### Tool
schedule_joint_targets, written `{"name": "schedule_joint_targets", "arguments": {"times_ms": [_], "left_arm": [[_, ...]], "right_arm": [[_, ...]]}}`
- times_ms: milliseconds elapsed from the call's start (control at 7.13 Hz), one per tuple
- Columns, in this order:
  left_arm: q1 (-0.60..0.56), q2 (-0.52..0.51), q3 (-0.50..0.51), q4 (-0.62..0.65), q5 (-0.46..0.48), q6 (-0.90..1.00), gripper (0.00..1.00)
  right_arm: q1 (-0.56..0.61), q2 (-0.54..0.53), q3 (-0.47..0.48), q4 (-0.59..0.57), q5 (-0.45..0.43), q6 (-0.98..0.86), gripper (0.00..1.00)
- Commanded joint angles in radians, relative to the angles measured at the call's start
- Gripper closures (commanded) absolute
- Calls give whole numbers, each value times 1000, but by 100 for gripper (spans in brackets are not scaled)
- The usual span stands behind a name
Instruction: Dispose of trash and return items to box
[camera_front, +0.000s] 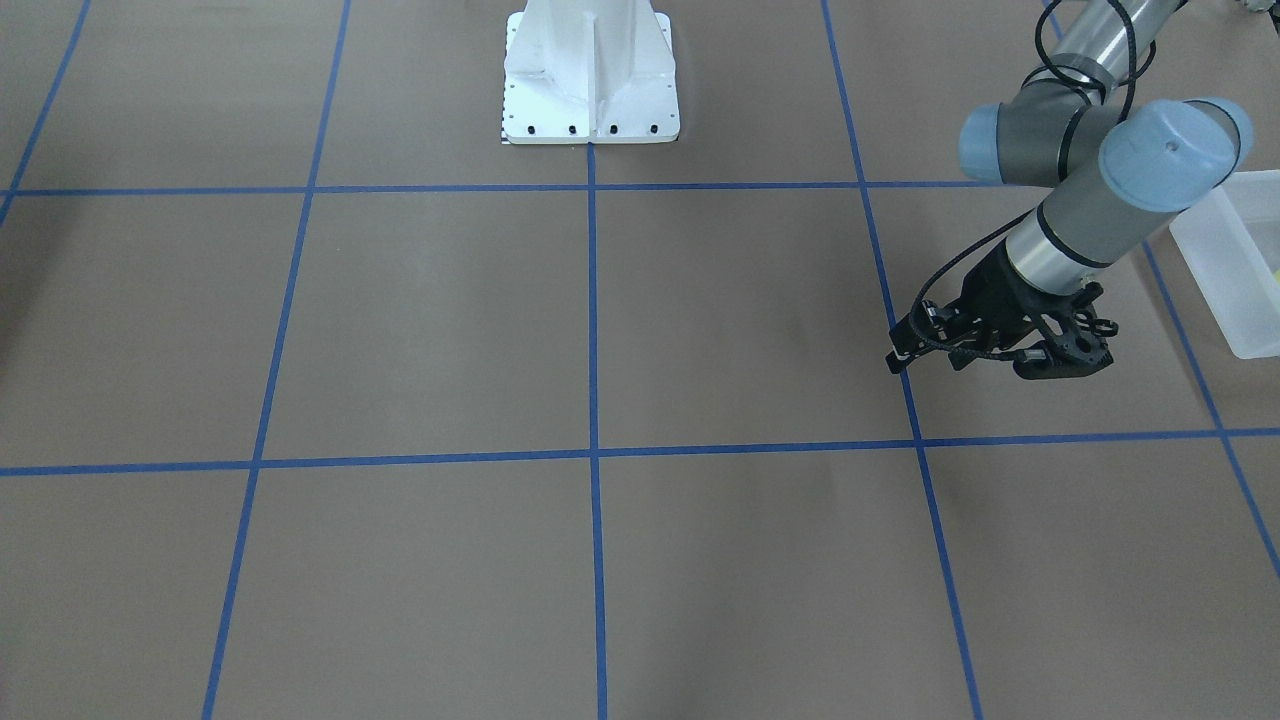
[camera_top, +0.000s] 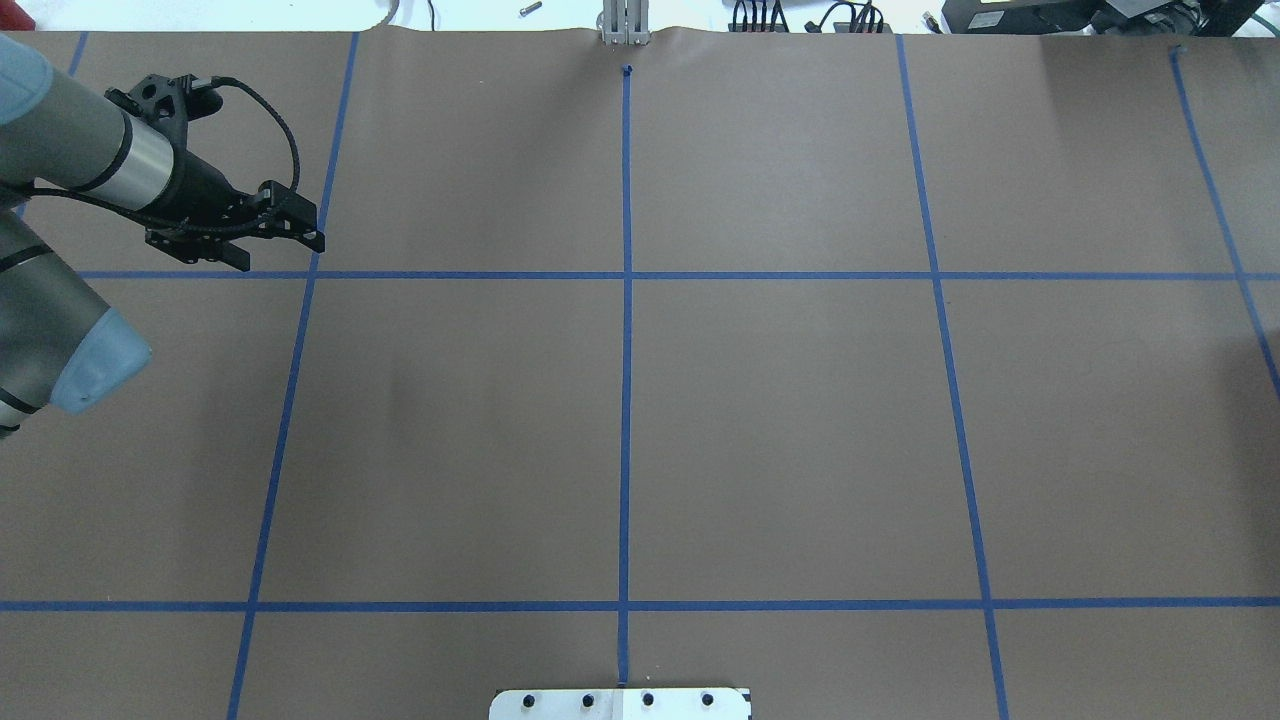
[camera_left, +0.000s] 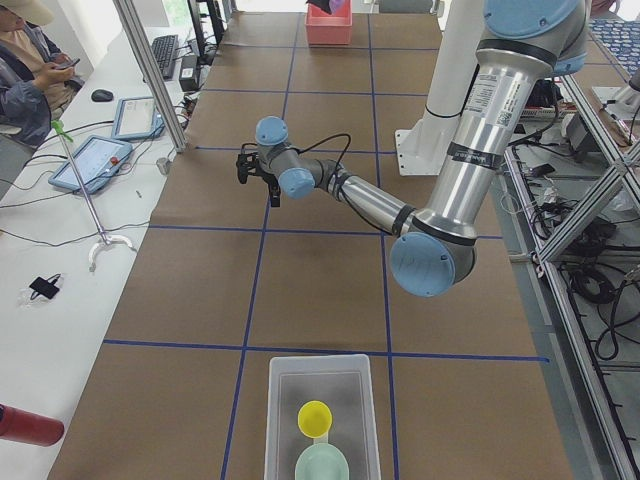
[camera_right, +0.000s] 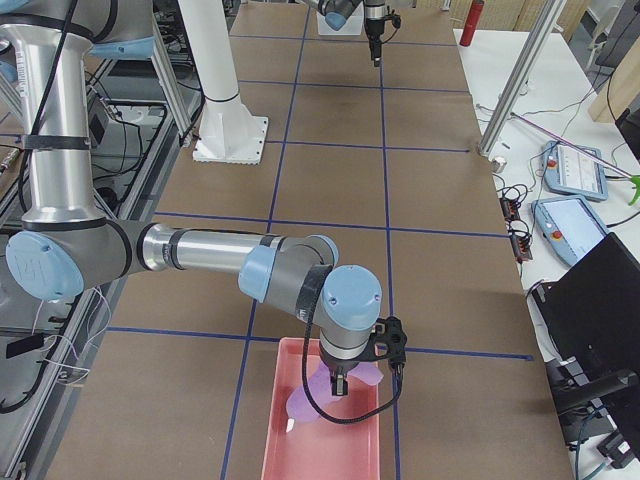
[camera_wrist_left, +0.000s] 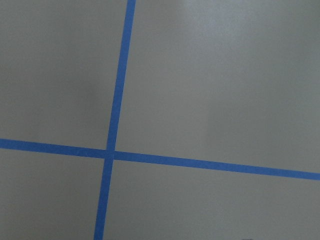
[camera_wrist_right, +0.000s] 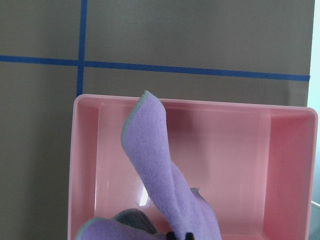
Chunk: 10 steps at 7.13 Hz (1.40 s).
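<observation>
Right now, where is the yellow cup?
In the exterior left view, the cup sits inside the box at the table's near end, at the picture's bottom centre. It is right beside the bowl, on its far side.

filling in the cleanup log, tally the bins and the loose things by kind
bins: 2, white bin and pink bin
cup: 1
bowl: 1
cloth: 1
total: 5
</observation>
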Motion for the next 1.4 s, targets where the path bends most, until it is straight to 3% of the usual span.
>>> {"name": "schedule_joint_targets", "arguments": {"times_ms": [0, 280, 421, 701, 841, 1262], "left_arm": [[-57, 100, -66, 5, -2, 181, 3], [-227, 227, -56, 35, 0, 585, 3], [-336, 234, -57, 184, 0, 818, 3], [-469, 241, 5, 347, -9, 1147, 3], [-511, 327, 9, 344, -15, 1205, 2], [-576, 360, 10, 333, -114, 1183, 2]], "right_arm": [[-13, -4, -21, 39, 23, 3, 0], [-67, 8, -11, 79, 82, 72, 0], [-119, 2, -15, 181, 74, 104, 0], [-188, 6, -9, 208, 76, 181, 0], [-229, 11, -9, 228, 73, 184, 0], [-265, 11, -11, 269, 77, 262, 0]]}}
